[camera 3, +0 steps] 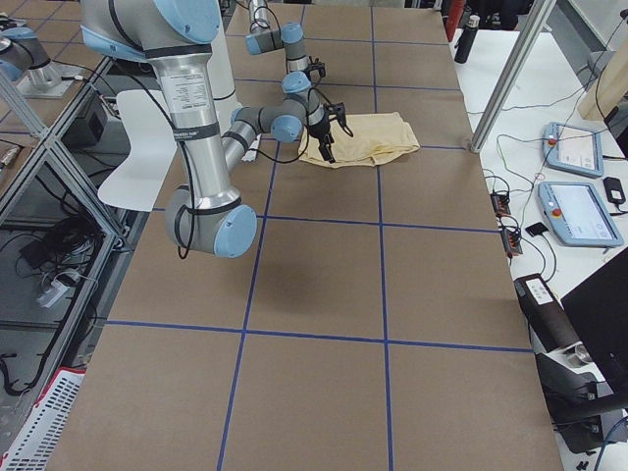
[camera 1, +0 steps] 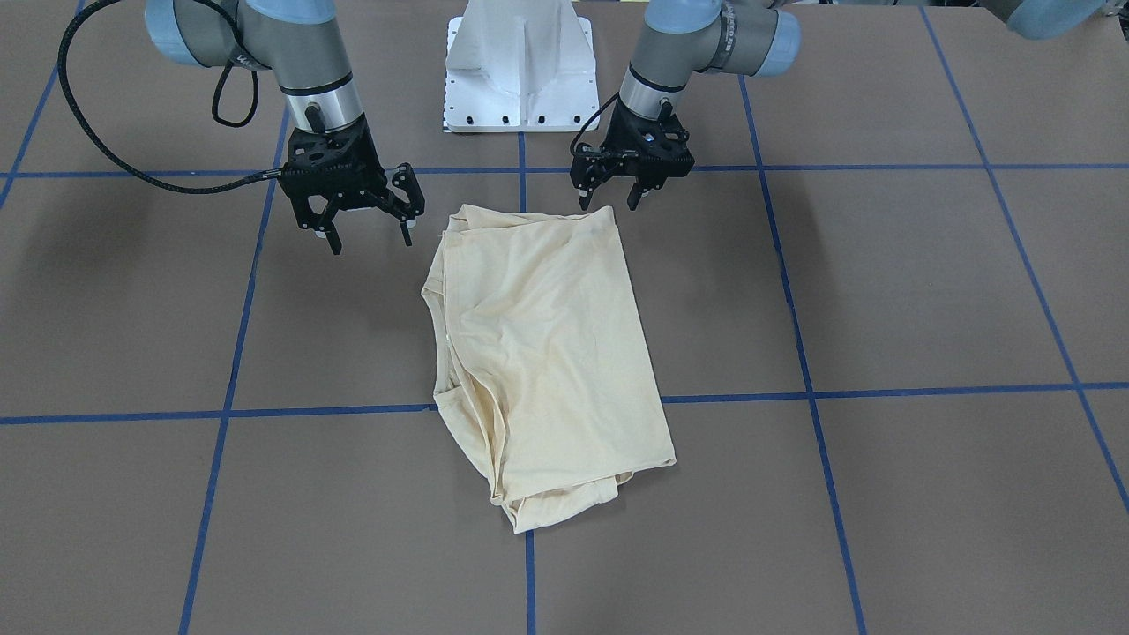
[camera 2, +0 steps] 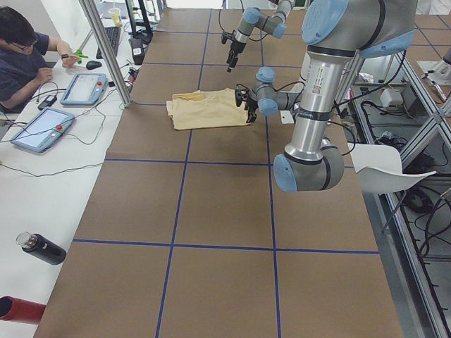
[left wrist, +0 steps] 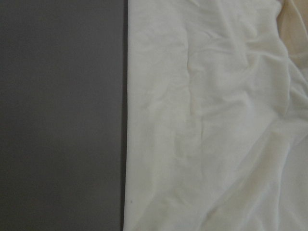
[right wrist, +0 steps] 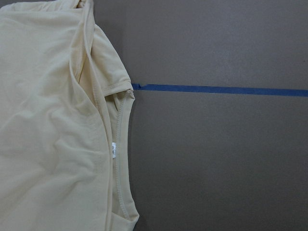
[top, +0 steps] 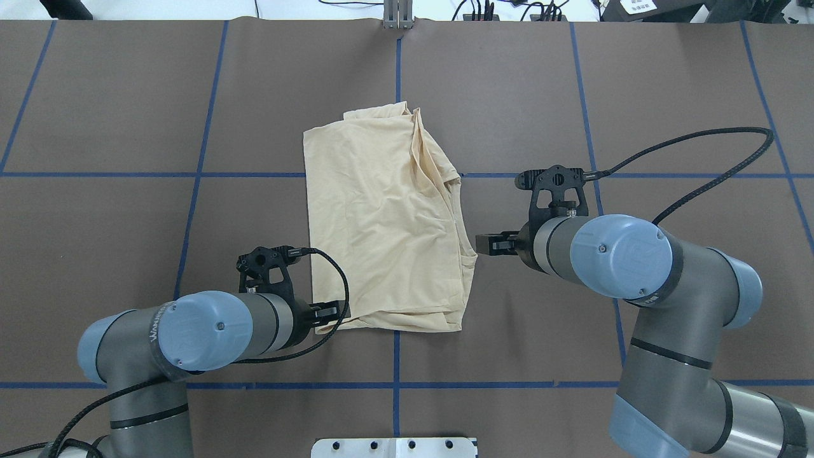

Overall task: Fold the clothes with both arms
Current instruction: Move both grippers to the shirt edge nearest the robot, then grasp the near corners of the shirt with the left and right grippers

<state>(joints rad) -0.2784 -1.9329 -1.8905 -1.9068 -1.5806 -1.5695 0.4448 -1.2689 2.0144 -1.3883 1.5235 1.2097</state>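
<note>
Shirt [camera 1: 547, 353]: folded; I see neither gripper holding it.
Left gripper [camera 1: 609, 204]: fingers spread, just over its corner.
Right gripper [camera 1: 372, 242]: fingers spread, beside its edge, apart.

From overhead, the left arm [top: 210, 331] covers most of the left gripper [top: 327, 312], and the right gripper [top: 484, 243] shows only a stub of its fingers past its wrist. Both wrist cameras cut the shirt [right wrist: 53, 144] off at their edges. Its sleeves are lost among the folds. In both side views the fingers are too small to judge
</note>
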